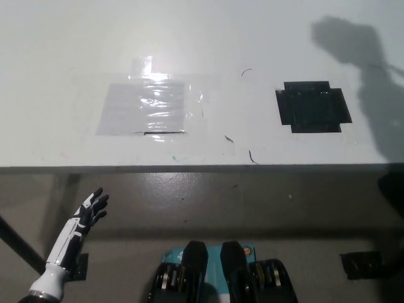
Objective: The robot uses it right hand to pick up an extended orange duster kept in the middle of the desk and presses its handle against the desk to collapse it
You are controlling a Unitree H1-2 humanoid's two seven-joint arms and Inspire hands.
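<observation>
Although a shadow (353,44) falls across the desk's (63,50) far right, neither the right hand nor the orange duster shows, so its grip cannot be told. Nearer lie a black taped square (314,107) and a clear plastic sheet (146,107); no containers appear. Below the near edge, at left, the white left hand (92,206) idles with fingers spread, holding nothing.

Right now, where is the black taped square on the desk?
In the head view, the black taped square lies on the desk's right side, right of the clear plastic sheet.
</observation>
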